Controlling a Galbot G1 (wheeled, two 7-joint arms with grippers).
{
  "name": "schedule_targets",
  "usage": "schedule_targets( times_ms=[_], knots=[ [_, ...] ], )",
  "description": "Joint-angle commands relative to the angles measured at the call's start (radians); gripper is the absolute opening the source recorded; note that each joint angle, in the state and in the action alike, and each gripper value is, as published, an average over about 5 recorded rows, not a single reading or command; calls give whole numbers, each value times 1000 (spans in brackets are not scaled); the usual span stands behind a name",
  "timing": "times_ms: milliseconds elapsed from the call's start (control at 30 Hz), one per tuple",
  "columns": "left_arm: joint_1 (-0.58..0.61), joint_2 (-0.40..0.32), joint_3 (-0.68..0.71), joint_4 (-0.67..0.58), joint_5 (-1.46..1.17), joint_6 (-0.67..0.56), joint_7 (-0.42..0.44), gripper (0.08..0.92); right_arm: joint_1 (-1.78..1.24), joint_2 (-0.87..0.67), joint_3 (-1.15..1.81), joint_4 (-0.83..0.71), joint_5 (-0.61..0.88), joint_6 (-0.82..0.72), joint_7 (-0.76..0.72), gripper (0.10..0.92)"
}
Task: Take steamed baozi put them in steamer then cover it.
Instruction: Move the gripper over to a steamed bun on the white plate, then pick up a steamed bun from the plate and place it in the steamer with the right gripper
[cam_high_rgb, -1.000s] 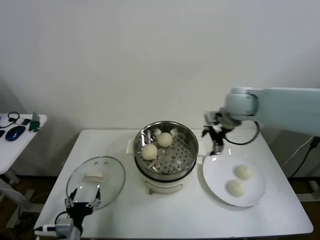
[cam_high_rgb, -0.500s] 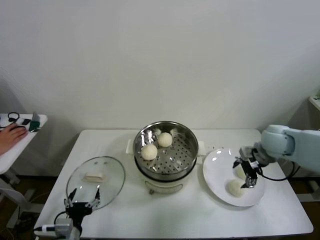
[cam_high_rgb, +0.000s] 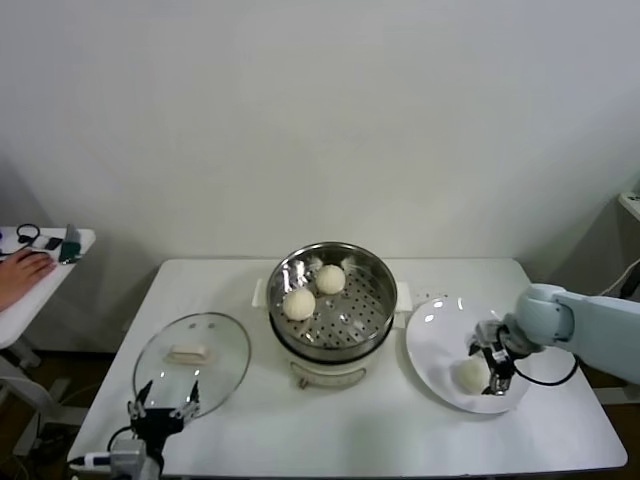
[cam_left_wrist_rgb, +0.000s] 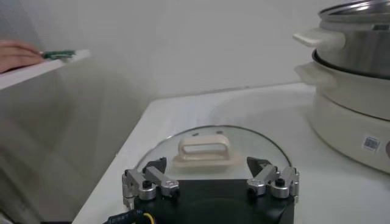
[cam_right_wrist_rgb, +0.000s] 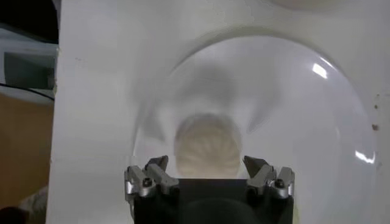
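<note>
We see a white table (cam_high_rgb: 380, 440) filling the lower half of the head view, with the steamer (cam_high_rgb: 331, 305) at its centre, two steamed baozi (cam_high_rgb: 299, 303) resting on the perforated tray. Lower left, the cover (cam_high_rgb: 191, 351) lies flat on the table. Right of the steamer sits a white plate (cam_high_rgb: 440, 335); another baozi (cam_high_rgb: 469, 373) lies on it, with one more hidden under the arm. Our right gripper (cam_high_rgb: 491, 362) hangs over the plate, fingers spread wide on either side of a bun (cam_right_wrist_rgb: 208, 146). Our left gripper (cam_high_rgb: 163, 402), at the bottom left, is parked just beside the cover's rim, fingers apart.
</note>
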Motion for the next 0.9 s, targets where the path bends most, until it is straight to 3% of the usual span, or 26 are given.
schedule_targets(
  times_ms=[33,300,467,733,900],
  knots=[
    [-2,0,0,3,3,3,-1,823,-102,27,79,-70,-23,-3,11,817],
    [-4,-4,1,0,14,8,-1,823,-64,38,66,-74,8,8,-8,690],
    [-3,-6,1,-3,22,7,-1,823,34,38,39,-70,22,54,-43,657],
    [12,-3,0,-16,33,3,0,823,592,120,-244,-57,76,319,-199,651],
    [17,2,-1,-16,35,-1,2,823,826,256,-214,-43,146,449,-242,658]
  ],
)
